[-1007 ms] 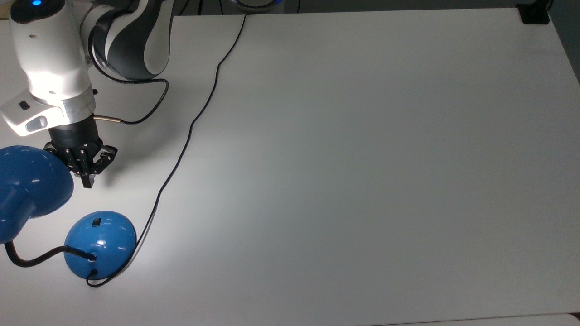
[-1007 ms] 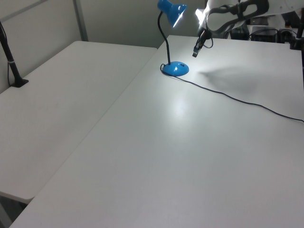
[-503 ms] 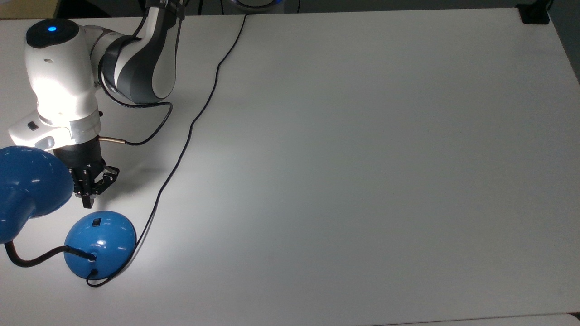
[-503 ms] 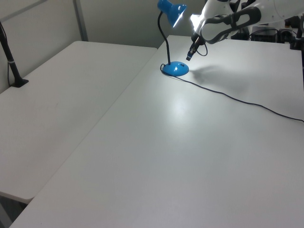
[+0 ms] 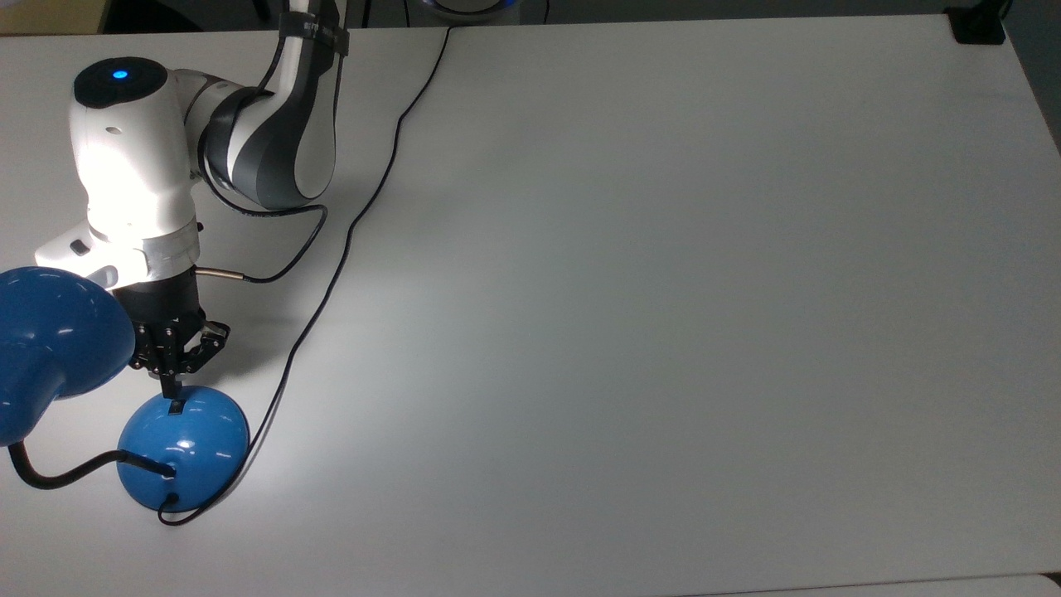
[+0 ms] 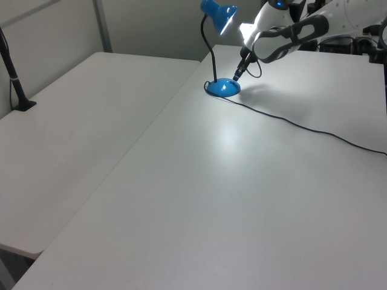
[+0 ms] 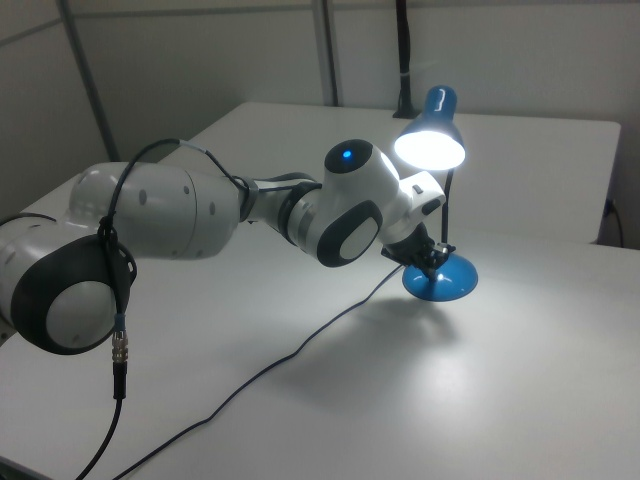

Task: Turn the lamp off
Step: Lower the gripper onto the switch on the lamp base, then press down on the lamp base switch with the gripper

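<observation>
Lamp [image 5: 184,448] lit, near table [image 5: 663,290] corner | fingers [image 5: 172,388] pressed together, tip on base switch [image 5: 176,406]

The glossy blue lamp [image 5: 182,448] is standing upright and shining, its domed base sitting at about eight o'clock in the top view, black neck curving up to the shade.

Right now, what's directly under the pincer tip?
The lamp base, at its small black switch. The pincer tip points down at the switch; whether it touches cannot be told. The lamp is lit.
</observation>
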Controlling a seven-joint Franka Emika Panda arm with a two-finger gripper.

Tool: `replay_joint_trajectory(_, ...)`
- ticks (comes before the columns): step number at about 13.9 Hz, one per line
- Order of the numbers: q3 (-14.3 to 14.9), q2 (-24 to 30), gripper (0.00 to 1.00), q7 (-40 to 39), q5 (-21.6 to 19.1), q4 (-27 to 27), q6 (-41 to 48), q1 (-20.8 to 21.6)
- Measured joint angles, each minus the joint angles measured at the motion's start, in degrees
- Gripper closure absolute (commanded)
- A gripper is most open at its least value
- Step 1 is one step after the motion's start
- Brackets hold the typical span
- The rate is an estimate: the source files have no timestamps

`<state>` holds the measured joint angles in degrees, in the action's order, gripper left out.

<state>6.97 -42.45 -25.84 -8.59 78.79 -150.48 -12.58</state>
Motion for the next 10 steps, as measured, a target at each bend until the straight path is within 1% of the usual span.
replay_joint_trajectory(10, -0.2, -1.59, 1.0, -0.55, 0.0, -1.02, -0.16, 0.0)
